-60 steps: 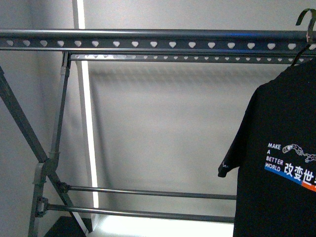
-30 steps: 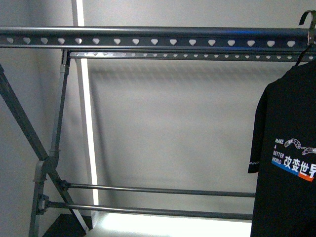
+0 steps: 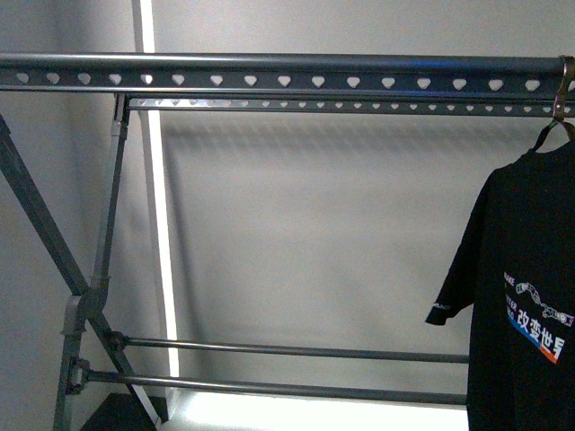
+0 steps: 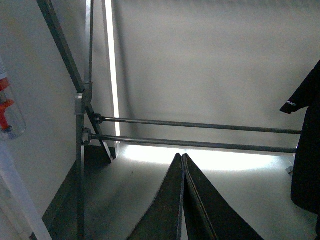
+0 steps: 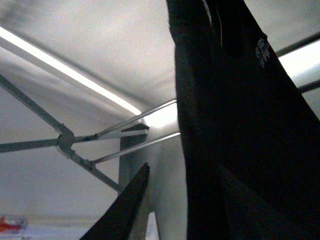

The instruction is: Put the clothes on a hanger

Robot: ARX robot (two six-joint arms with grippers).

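— Where is the black T-shirt (image 3: pixel 530 296) seen?

— It is seen at the far right of the front view, hung from a wire hook (image 3: pixel 562 90) that is caught over the top rail (image 3: pixel 269 72) of the dark grey clothes rack. White lettering and a blue-orange stripe are shown on its chest, and one short sleeve is turned out toward the left.

— How is the rack laid out?

— A row of heart-shaped holes is cut along the top rail. A second, thinner rail (image 3: pixel 341 106) is set just behind and below it. Slanted legs (image 3: pixel 45 233) are crossed at the left, and two low horizontal bars (image 3: pixel 287 350) are run between the sides.

— And the left gripper (image 4: pixel 183 200)?

— Its two dark fingers are pressed together, with nothing between them, well apart from the shirt's sleeve.

— The right gripper (image 5: pixel 165 210)?

— One dark finger (image 5: pixel 125 205) is shown beside the hanging cloth; the other is lost against the black fabric. Whether the cloth is gripped cannot be told.
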